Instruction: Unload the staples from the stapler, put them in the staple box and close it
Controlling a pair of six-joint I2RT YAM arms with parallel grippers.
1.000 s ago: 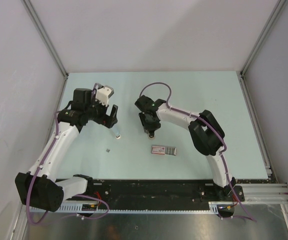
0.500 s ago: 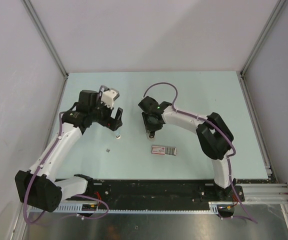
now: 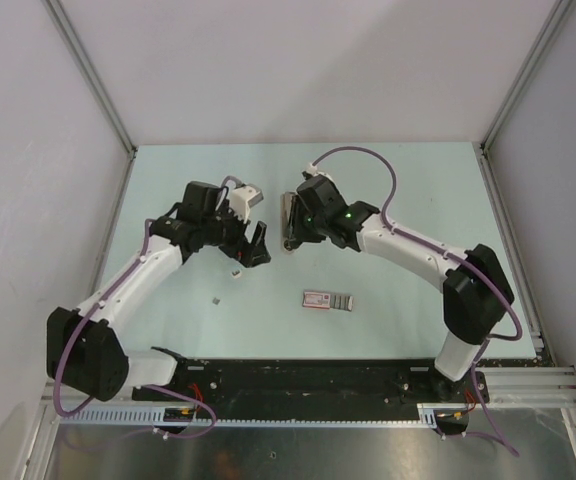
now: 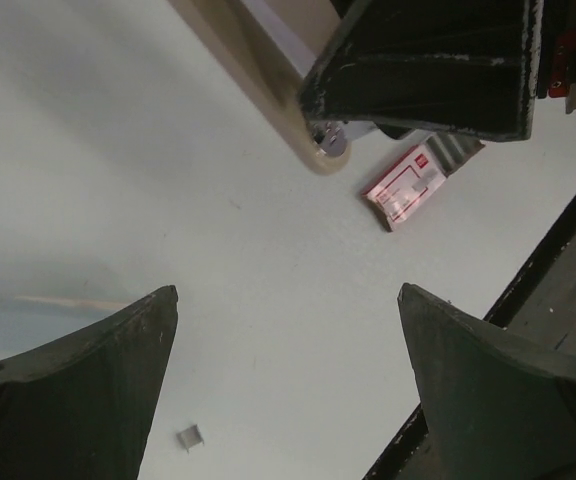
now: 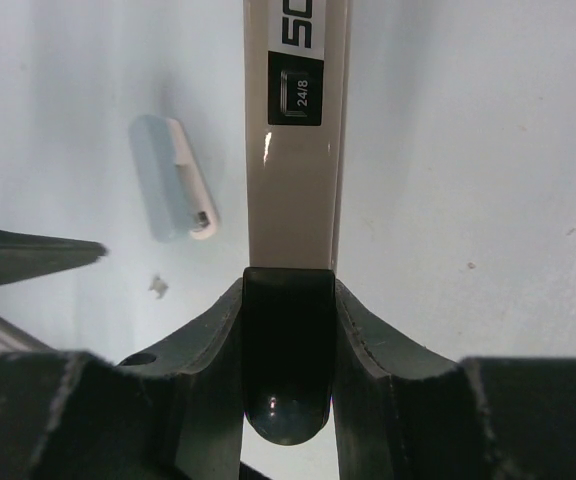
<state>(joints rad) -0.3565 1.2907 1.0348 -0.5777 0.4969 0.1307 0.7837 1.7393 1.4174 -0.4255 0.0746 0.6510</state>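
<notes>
Left arm (image 3: 133, 285): rises from its base, elbow bent, forearm angled inward to the right.
Left tool (image 4: 286, 295): jaws spread wide, nothing between them.
Right arm (image 3: 418, 255): stretched out leftward, wrist turned toward the left tool.
Right tool (image 5: 288, 290): fingers clamped on one end of the stapler (image 5: 293, 170).
Tools: near each other, apart.

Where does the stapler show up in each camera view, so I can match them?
Top external: stapler, a pale bar just above centre.
Left wrist: pale bar slanting down from the top edge.
Right wrist: centre, running upward, held by the right gripper.
Shared landmark: the loose staples, seen in all three.
</notes>
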